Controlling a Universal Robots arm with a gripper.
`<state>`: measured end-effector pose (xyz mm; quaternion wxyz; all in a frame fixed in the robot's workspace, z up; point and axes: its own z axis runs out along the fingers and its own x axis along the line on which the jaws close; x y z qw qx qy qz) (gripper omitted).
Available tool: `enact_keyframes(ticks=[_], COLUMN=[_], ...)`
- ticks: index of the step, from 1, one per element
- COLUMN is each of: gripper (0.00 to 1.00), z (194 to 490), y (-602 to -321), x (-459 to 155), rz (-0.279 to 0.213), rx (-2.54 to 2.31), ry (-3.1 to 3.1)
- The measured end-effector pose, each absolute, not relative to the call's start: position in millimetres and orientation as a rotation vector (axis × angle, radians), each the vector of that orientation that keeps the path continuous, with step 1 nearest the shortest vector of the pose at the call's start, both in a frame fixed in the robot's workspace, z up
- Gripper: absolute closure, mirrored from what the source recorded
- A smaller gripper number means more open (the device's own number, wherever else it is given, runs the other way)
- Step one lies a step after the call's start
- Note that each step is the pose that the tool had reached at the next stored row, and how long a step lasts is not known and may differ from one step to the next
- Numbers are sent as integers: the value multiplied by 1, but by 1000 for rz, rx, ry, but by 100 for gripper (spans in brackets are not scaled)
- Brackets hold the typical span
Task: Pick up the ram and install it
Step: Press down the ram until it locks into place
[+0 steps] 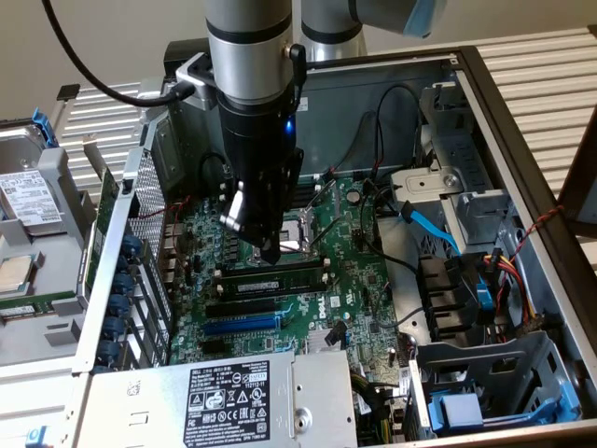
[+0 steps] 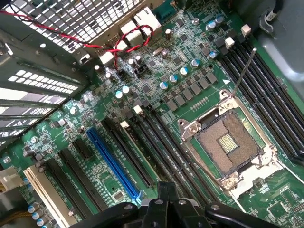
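The ram [image 1: 270,277] lies along a black slot [image 1: 244,307] on the board [image 1: 345,280], just below the CPU socket [image 1: 298,233] in the exterior view. In the wrist view it shows as a thin green strip [image 2: 140,152] among the dark slots; I cannot tell whether it is fully seated or only resting on top. The gripper [image 1: 269,250] hangs right over the ram's middle, fingers clenched together, with nothing visibly held between them; whether the tips touch the stick is unclear.

If the stick is not square in its slot, a downward press could tilt it, bend the board or jam the latches. A slip toward the socket could damage its bare pins, since it lies open just beside. The blue slot [image 2: 114,164] lies near on the other side.

The board sits flat inside an open case [image 1: 518,140] crowded with cables [image 1: 434,229], a drive cage [image 1: 485,373] and a power supply [image 1: 233,397]. A loose hard drive [image 1: 28,196] lies outside, at the exterior view's left.
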<state>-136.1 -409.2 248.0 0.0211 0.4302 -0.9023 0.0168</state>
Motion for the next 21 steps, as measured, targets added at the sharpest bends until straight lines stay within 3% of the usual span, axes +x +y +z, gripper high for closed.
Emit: enact_keyframes(ticks=[12,21], gripper=[89,89], z=[248,248], y=[-409,-409], x=[-136,-136], rz=[54,86], rx=[1128,1020], ry=[-2894,-2963])
